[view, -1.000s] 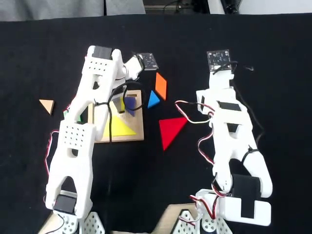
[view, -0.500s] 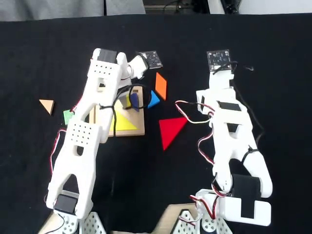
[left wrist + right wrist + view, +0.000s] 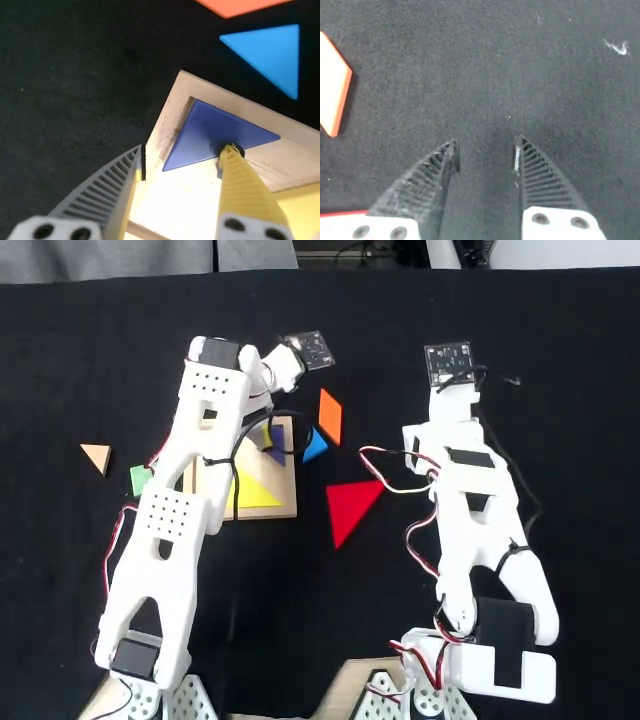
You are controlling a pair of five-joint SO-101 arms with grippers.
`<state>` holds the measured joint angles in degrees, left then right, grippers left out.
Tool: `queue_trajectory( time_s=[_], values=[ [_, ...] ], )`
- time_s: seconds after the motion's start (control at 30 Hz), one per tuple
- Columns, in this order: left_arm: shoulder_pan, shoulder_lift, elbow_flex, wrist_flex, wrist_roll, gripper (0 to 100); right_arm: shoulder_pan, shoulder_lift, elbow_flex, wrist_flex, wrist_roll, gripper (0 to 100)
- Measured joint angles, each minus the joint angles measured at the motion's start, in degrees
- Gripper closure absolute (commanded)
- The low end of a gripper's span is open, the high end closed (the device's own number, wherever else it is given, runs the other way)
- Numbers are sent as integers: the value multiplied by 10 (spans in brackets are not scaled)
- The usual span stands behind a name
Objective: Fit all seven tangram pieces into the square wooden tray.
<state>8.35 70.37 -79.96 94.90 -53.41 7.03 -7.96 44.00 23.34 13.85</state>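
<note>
Both jaws spread; dark blue triangle (image 3: 215,132) now lies released in tray (image 3: 167,117) corner.

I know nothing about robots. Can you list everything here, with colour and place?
Cloth: one, black, under everything.
Wooden tray: one, pale, under the left arm.
Yellow triangle: one, inside the tray.
Dark blue triangle: one, in a tray corner.
Light blue triangle: one, on the cloth beside the tray.
Orange parallelogram: one, just beyond it.
Red triangle: one, large, between the arms.
Tan triangle: one, apart, on the left arm's side.
Green piece: one, partly hidden by the left arm.
Left pincer: open, over that tray corner.
Right pincer: open, above bare cloth.
</note>
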Motion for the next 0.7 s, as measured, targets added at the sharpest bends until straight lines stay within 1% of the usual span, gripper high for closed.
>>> queue_trajectory(
  time_s=[0.13, 0.23, 0.33, 0.4, 0.53, 0.7],
  values=[
    [-8, -7, -59, 47, 22, 752, 0, 0, 0, 0, 0, 818],
    [-40, -50, -87, 54, 63, 752, 0, 0, 0, 0, 0, 818],
    [-72, -105, -89, 57, 116, 752, 0, 0, 0, 1, 0, 818],
    [-94, -146, -83, 58, 154, 752, -1, 0, 0, 19, 0, 818],
    [-137, -250, -11, 59, 190, 752, -25, -31, 1, 71, 1, 818],
    [-193, -404, 172, 59, 232, 752, -41, -113, 51, 85, 0, 818]
  ],
)
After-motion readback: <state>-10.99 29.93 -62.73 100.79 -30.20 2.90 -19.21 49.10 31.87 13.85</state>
